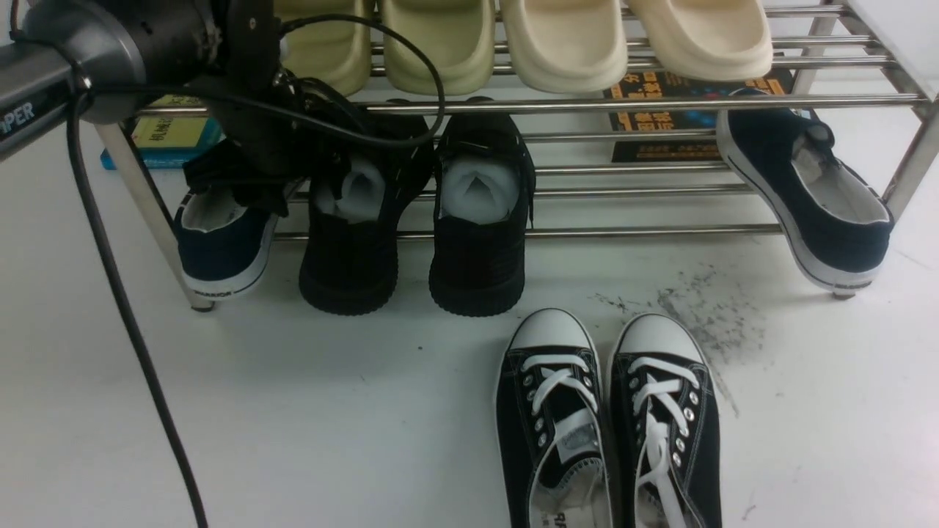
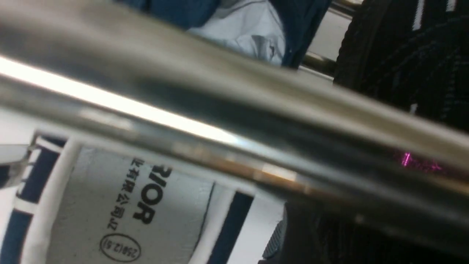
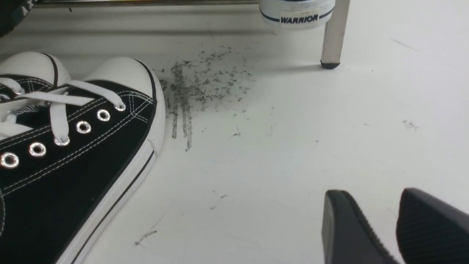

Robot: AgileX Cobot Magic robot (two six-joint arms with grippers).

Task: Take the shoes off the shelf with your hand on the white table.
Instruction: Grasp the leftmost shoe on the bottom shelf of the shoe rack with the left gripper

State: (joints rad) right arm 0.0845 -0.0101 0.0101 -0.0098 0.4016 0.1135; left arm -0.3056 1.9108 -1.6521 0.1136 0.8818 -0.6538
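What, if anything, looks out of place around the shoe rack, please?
The right navy slip-on sits tilted sideways at the shelf's right end, far from its mate. Grey-black scuff marks smear the white table.

Foreground: pair of black canvas sneakers (image 1: 554,418) noted side by side, touching, white toe caps pointed away, white laces.

Back row, low: one navy slip-on (image 1: 224,246) seen far left, heel toward the viewer; its mate (image 1: 814,198) far right, tilted, white sole edge turned left. "WARRIOR" is read on the heel tag.

Back row, high: four slides are lined up, two pale green (image 1: 436,44) at left, two cream (image 1: 565,44) at right.

Behind: a black printed book (image 1: 660,121) lying flat below the cream slides; a blue-and-yellow book (image 1: 172,136) far left, partly hidden.
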